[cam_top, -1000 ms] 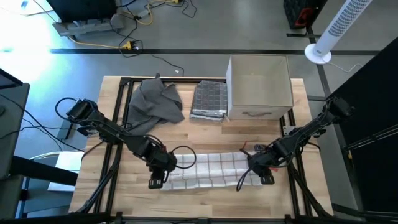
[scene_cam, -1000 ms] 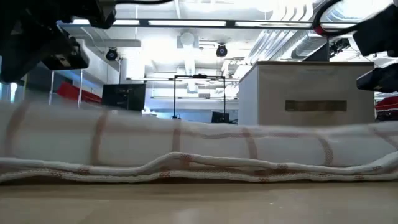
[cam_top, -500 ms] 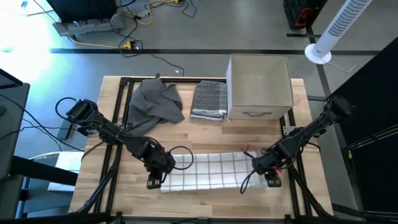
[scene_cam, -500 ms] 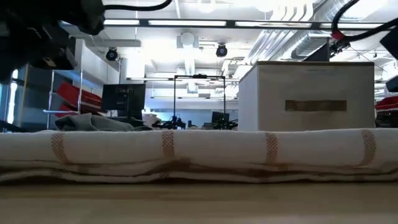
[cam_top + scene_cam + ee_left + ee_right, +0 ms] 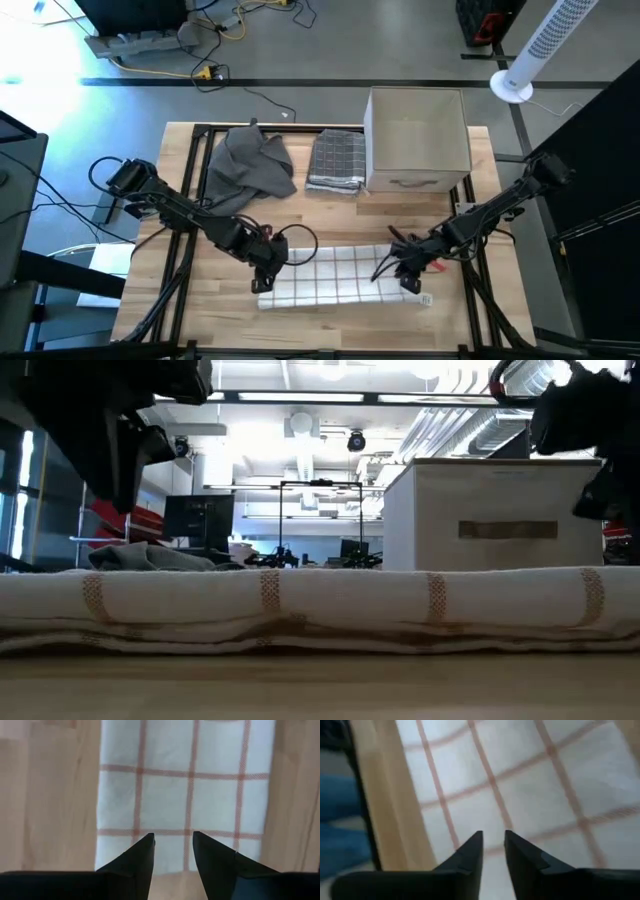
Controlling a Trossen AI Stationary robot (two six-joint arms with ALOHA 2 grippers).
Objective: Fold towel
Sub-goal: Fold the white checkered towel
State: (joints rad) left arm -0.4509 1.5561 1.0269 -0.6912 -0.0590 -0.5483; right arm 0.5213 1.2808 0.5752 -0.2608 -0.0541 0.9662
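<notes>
A white towel with a thin red grid (image 5: 335, 278) lies folded in a long flat strip near the table's front edge; the low view shows its stacked layers (image 5: 320, 605) resting on the wood. My left gripper (image 5: 266, 283) hovers above the strip's left end, open, with the towel (image 5: 185, 800) below its fingers (image 5: 173, 837). Above the strip's right end my right gripper (image 5: 407, 282) is open by a narrow gap (image 5: 494, 836), nothing between its fingers, the towel (image 5: 520, 785) beneath it.
At the far side sit a crumpled grey cloth (image 5: 250, 165), a folded checked cloth (image 5: 335, 160) and a beige box (image 5: 417, 138), which also stands behind the towel in the low view (image 5: 500, 510). Bare wood lies to the left and right of the towel.
The towel's upper layer, raised and wavy a second ago, has been drawn toward the near edge and laid flat on the lower layers. Both grippers went with it to the near edge, then rose and moved back over the strip's ends.
</notes>
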